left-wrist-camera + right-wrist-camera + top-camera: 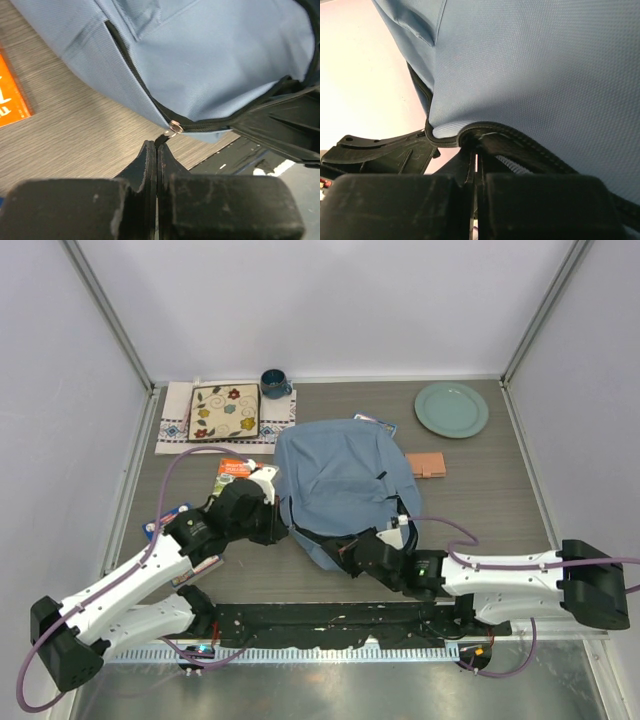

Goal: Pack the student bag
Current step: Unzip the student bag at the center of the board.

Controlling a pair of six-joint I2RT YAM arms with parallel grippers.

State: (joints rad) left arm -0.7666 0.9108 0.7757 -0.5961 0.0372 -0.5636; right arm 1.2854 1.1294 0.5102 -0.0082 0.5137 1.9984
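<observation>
Lab test cell, white panel walls (330,300), aluminium frame posts (110,310), table (480,510)

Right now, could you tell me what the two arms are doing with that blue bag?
Both arms work at the near edge of the student bag, lying on the table. The left gripper is shut on the zipper pull; the right gripper pinches the bag's zippered rim. An orange book lies beside it, unpacked.
</observation>
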